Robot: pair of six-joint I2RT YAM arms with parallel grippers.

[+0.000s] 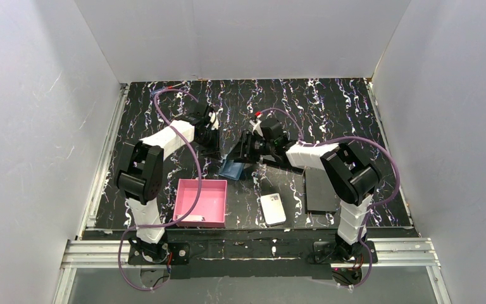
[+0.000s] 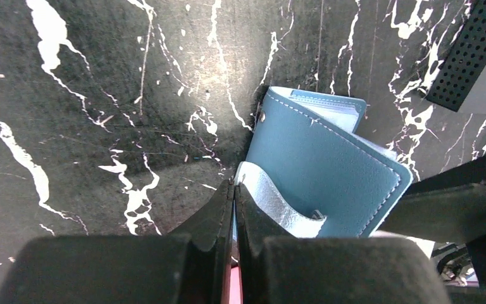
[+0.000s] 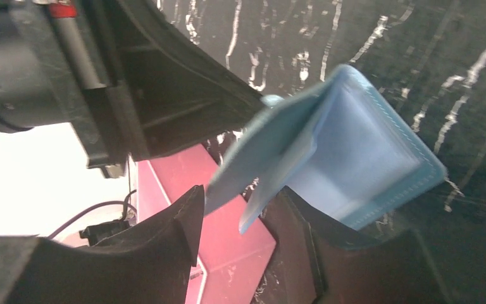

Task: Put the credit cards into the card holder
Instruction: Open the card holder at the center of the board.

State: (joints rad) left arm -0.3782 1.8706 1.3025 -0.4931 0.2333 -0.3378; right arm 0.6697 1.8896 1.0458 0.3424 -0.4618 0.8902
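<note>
The card holder (image 1: pixel 231 168) sits fanned open just beyond the pink tray's (image 1: pixel 212 202) far-right corner, left gripper (image 2: pixel 234 190) pinched shut on its strap (image 2: pixel 278 202), right gripper (image 3: pixel 237 206) half-open astride one flap (image 3: pixel 253 180), holding nothing.

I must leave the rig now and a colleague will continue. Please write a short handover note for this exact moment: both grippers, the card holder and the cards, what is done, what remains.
Left gripper: shut, apparently pinching the pale flap of the card holder.
Right gripper: open, its jaws around the holder's lower leaves, which hang loose between them.
The holder is spread open, just beyond the pink tray; a white block lies to that tray's right.
No loose credit cards show in any view. Pale leaves inside the holder may be sleeves or cards; I cannot tell.
Done: holder opened.
Left: find the cards and insert them.
</note>
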